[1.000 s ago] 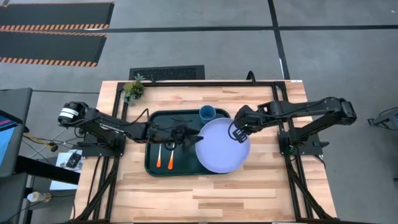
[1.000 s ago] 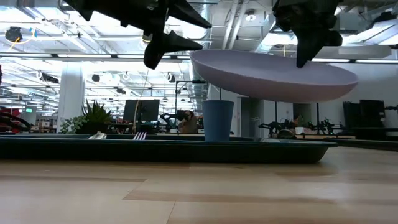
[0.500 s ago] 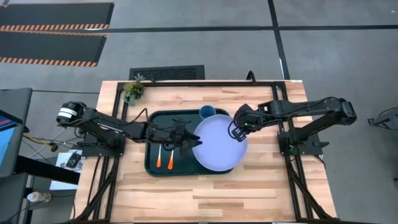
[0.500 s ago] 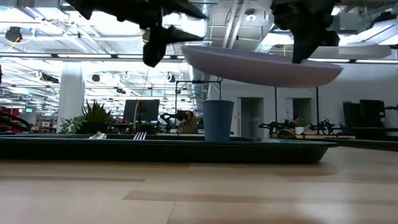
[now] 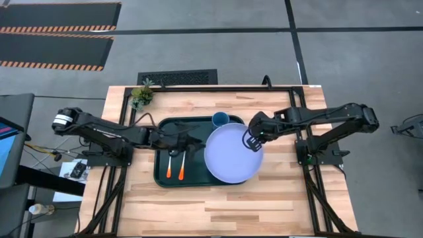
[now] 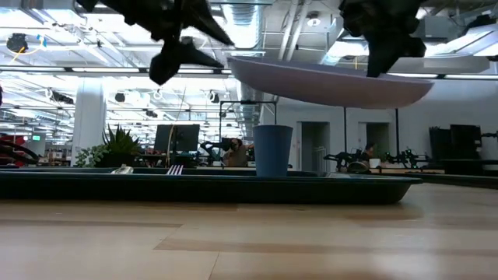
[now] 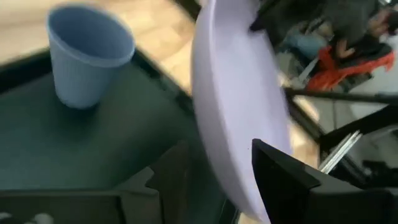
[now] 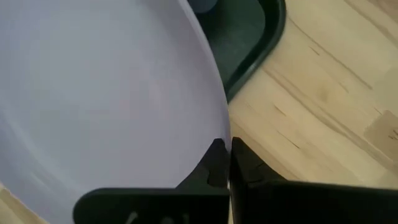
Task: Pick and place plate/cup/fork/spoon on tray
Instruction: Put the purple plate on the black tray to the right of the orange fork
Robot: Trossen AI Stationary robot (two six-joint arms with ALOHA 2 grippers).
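Right wrist view shows the right gripper [image 8: 225, 163] pinching the rim of the plate [image 8: 99, 93], its two dark fingertips [image 8: 214, 163] pressed close together with the thin lavender-blue edge between them. Beyond the rim lie a rounded corner of the dark green tray [image 8: 258, 40] and bare boards of the wooden table [image 8: 323, 93].

From above, the right gripper [image 5: 253, 141] grips the plate [image 5: 228, 157] at its right edge. The plate overlaps the right end of the tray [image 5: 160, 177] and juts past the tray's right rim over the table [image 5: 277, 198]. At table height the plate [image 6: 327, 82] hangs in the air, clear of the tray [image 6: 202, 189], slightly tilted, with the right gripper [image 6: 381, 47] at its upper side.

The left gripper [image 5: 190, 143] hovers over the middle of the tray, just left of the plate; in its own wrist view its fingers [image 7: 280, 171] stand spread apart, the plate [image 7: 236, 106] seen edge-on between them and apparently not touched. The blue cup [image 5: 220, 120] stands upright at the tray's far edge, close to the plate's far side. The fork [image 5: 169, 163] and spoon [image 5: 182, 164] lie side by side in the tray's left half, orange handles toward the near rim; which is which cannot be told. A small potted plant [image 5: 141, 93] sits at the table's far left corner.
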